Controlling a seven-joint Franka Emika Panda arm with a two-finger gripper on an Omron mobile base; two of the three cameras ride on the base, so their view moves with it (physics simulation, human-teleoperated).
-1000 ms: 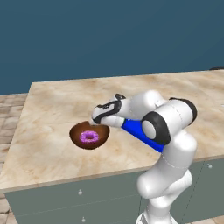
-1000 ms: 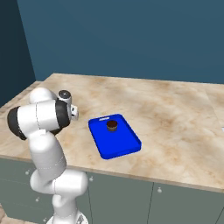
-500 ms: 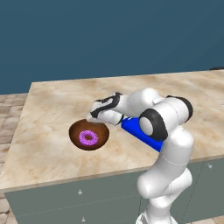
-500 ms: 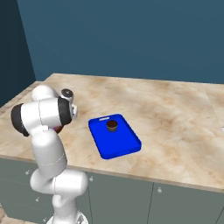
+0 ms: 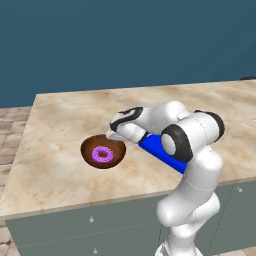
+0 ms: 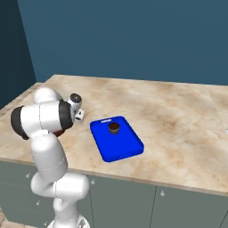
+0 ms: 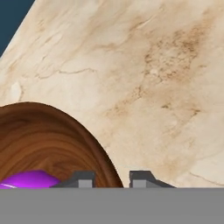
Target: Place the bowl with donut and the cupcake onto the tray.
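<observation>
Pink-iced donut [image 5: 103, 154] in brown bowl [image 5: 91, 146]; cupcake [image 6: 114, 128] upright on blue tray [image 6: 122, 147].

A glossy white arm [image 5: 192, 200] of rounded, bulbous segments rises at the lower right of the left base view, with black bands at its joints. Its pincer [image 7: 112, 179] ends in small dark grey, squared finger tips [image 7: 83, 179].

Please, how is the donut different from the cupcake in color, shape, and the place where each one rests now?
Color: the donut has bright pink-purple icing; the cupcake is dark brown.
Shape: the donut is a flat ring with a hole; the cupcake is a small upright cup form.
Place: the donut lies inside the wooden bowl; the cupcake stands on the blue tray.
Both are small next to what holds them.
</observation>
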